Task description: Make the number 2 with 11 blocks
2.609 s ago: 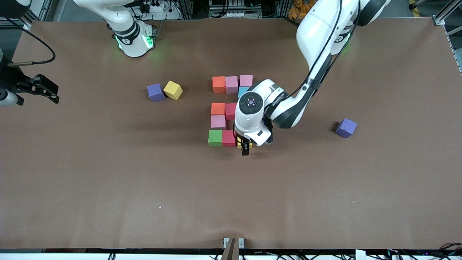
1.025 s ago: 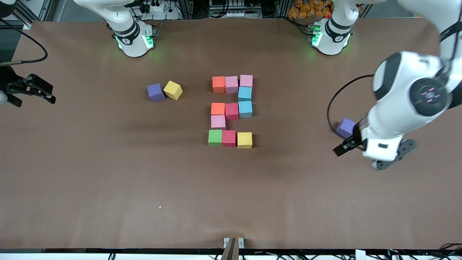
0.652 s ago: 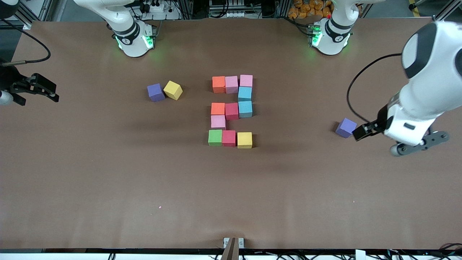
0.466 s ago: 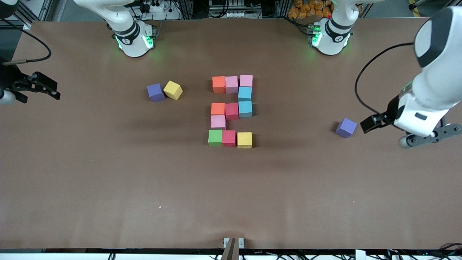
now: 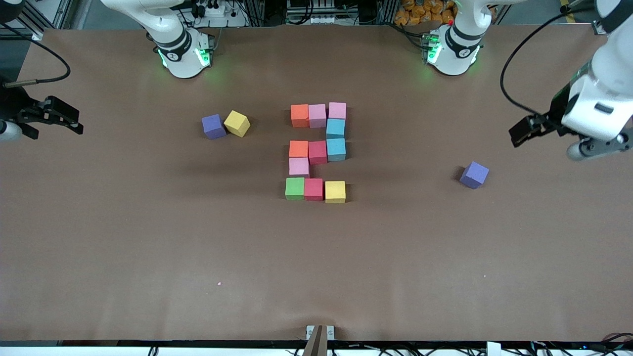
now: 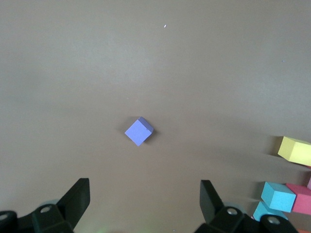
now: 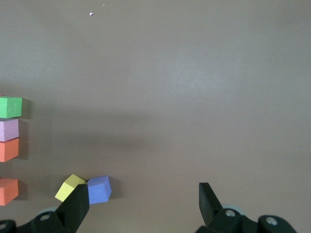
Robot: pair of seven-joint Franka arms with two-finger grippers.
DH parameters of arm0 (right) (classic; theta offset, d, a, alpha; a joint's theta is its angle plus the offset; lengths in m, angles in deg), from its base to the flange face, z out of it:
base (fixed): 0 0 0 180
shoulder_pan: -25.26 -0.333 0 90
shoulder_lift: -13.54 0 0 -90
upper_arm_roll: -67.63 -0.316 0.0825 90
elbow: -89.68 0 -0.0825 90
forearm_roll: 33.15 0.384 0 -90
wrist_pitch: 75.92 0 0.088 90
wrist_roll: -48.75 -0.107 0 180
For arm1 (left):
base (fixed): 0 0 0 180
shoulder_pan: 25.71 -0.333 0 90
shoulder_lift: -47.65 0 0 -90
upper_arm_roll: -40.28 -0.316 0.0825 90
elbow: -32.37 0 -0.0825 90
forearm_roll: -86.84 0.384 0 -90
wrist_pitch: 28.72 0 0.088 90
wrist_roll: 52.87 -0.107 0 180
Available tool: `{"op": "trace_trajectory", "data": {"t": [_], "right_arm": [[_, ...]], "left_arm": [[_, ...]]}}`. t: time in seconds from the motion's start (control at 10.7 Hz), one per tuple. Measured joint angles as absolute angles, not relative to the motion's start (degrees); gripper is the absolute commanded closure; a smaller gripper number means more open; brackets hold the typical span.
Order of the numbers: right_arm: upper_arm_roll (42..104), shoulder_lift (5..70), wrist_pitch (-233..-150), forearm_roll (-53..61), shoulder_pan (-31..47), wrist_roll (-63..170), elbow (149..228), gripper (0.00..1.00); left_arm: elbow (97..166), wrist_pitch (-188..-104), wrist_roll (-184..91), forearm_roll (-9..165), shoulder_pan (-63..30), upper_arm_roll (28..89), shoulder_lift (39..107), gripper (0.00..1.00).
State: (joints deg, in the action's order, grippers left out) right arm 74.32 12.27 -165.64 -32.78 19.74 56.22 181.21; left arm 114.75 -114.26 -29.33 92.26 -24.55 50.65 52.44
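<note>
- The eleven small matte foam blocks [image 5: 317,151] lie mid-table in a finished-looking 2, the yellow end cube [image 5: 335,192] nearest the camera.
- Left gripper [image 5: 524,131], jaws wide and empty, hangs toward its own table end, well apart from that cube.
- Right gripper [image 5: 58,116], likewise wide and empty, waits at its end, farther off.

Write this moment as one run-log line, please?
blocks: eleven laid as a 2 | left tool: open, empty, over bare table | right tool: open, waiting

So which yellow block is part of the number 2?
The yellow block at the end of the row nearest the front camera, beside a red block. The other yellow block sits apart, touching a purple block toward the right arm's end.
</note>
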Motion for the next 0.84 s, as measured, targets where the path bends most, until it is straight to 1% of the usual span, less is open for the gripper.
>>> {"op": "trace_trajectory", "data": {"t": [0.28,0.37,0.84], "right_arm": [[74.3,12.3,-164.9,-32.8,19.9,56.2,181.2,0.0],[74.1,12.3,-164.9,-32.8,20.0,56.3,181.2,0.0],[73.3,12.3,-165.0,-32.7,20.0,56.3,181.1,0.0]], "left_arm": [[121.9,-119.1,-36.1,91.4,-24.9,50.1,47.8,0.0],[122.9,-119.6,-37.4,90.9,-24.9,49.5,46.9,0.0],[123.1,-119.7,-41.2,88.9,-23.7,48.2,45.6,0.0]]}}
